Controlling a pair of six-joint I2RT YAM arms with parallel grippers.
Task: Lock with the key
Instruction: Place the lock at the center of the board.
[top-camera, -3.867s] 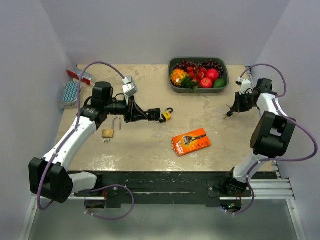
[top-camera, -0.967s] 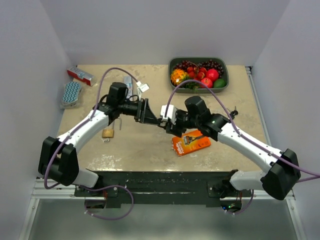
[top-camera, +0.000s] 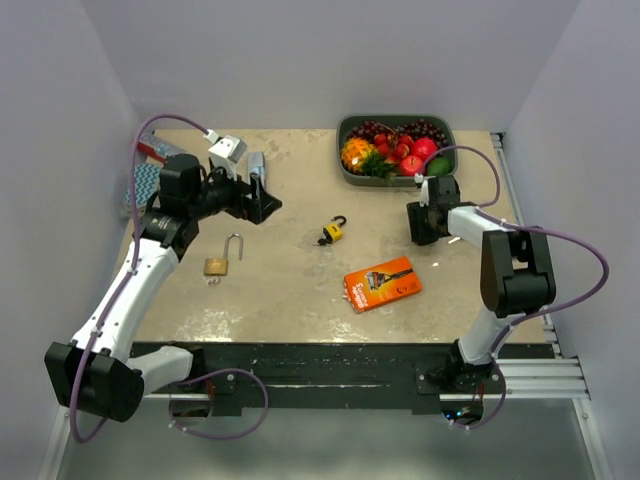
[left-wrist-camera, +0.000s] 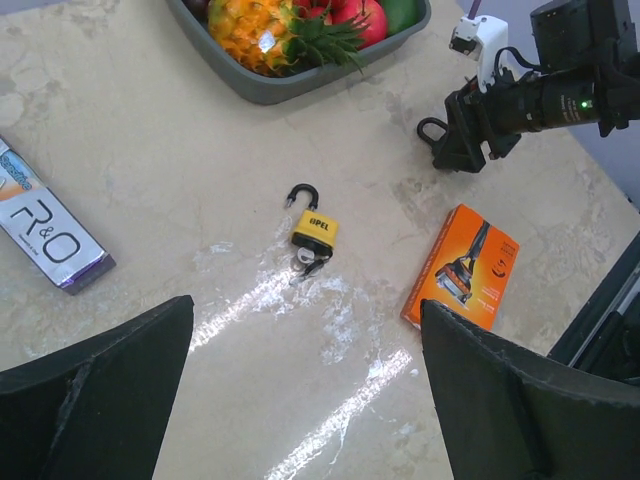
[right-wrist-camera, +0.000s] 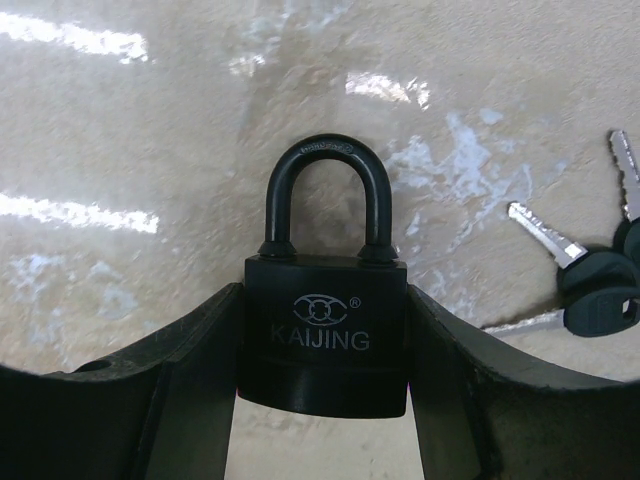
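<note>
While left claw (left-wrist-camera: 305, 310) gapes empty, right claw (right-wrist-camera: 325, 295) clamps the black padlock (right-wrist-camera: 322, 345) (shackle closed).

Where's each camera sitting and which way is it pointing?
Top: above and behind, looking down at the table; left hand and right hand show.
Left wrist: raised, facing the yellow padlock and orange box; own fingers at bottom.
Right wrist: low, facing the black padlock between its fingers.
Top and left wrist share the yellow padlock.
</note>
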